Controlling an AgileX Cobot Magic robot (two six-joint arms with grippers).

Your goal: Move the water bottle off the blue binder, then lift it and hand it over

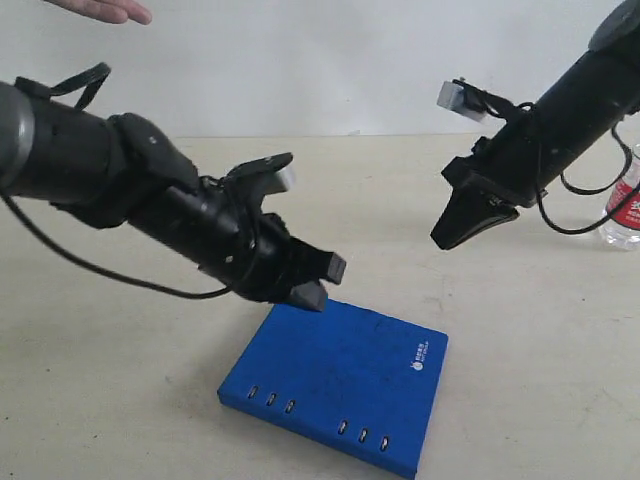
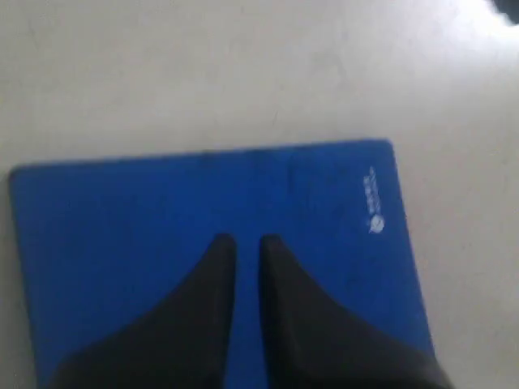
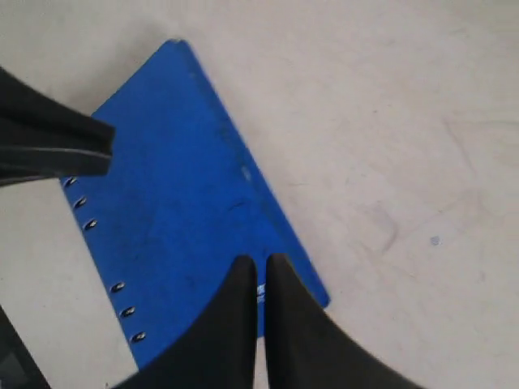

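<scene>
The blue binder (image 1: pixel 350 375) lies flat on the table with its slotted spine toward the front; it also shows in the left wrist view (image 2: pixel 162 203) and the right wrist view (image 3: pixel 178 162). Nothing rests on it. The water bottle (image 1: pixel 626 205) stands on the table at the far right edge, half cut off, with its red-and-white label showing. My left gripper (image 1: pixel 322 281) (image 2: pixel 247 241) hovers over the binder's far left corner, fingers almost together and holding nothing. My right gripper (image 1: pixel 441 240) (image 3: pixel 261 259) hangs above the table beyond the binder's right side, shut and empty.
A person's hand (image 1: pixel 105 10) reaches in at the top left, above the left arm. The left gripper's fingers (image 3: pixel 57 150) show in the right wrist view. The beige table (image 1: pixel 120 400) extends around the binder.
</scene>
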